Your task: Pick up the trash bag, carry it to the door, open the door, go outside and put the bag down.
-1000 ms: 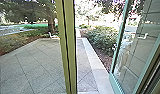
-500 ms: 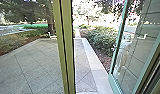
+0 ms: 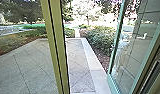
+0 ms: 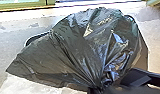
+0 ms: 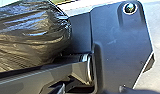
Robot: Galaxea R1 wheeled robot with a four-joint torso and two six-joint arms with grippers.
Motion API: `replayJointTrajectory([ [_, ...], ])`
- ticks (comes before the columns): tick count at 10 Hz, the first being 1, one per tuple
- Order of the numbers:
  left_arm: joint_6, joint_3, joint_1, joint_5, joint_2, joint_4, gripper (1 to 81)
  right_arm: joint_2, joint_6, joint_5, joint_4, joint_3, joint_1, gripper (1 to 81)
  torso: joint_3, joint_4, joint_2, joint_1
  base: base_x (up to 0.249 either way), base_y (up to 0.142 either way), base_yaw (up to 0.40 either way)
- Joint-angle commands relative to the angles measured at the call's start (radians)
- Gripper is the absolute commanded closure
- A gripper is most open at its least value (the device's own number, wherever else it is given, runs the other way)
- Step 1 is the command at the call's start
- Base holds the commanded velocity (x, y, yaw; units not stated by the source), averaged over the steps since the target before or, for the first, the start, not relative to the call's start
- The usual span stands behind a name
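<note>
The black trash bag (image 4: 78, 47) bulges in the left wrist view, its plastic bunched into folds at my left gripper (image 4: 96, 88), which is shut on it. In the right wrist view the shiny side of the bag (image 5: 33, 32) lies beside the robot's dark plate and jointed bar. At the right of the head view a glass door with a teal frame (image 3: 112, 57) stands open onto the paving, a pale handle (image 3: 143, 36) showing at its glass.
A yellow-green upright (image 3: 56, 47) with a dark seam crosses the head view left of the doorway. Beyond lie stone paving (image 3: 26, 67), a pale border strip (image 3: 92, 58), bushes (image 3: 101, 37) and trees. A pale, blurred shape (image 3: 121, 57) shows in the door's glass.
The upright now stands farther left in the head view, and more paving shows between it and the teal door. The yard has barely shifted, so the camera has moved slightly.
</note>
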Motion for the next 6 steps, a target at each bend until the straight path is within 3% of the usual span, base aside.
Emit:
replayJointTrajectory([
  [1, -0.001, 0.004, -0.057, 0.048, 0.002, 0.008, 81.1, 0.012, -0.008, -0.070, -0.010, 0.007, 0.044, 1.0, 0.000, 0.000, 0.000, 0.000, 0.000, -0.110, 0.000],
  [6, -0.001, 0.004, -0.057, 0.048, 0.004, 0.008, 81.1, 0.012, -0.008, -0.070, -0.010, 0.006, 0.042, 1.0, 0.000, 0.000, 0.000, 0.000, 0.000, -0.124, 0.000],
])
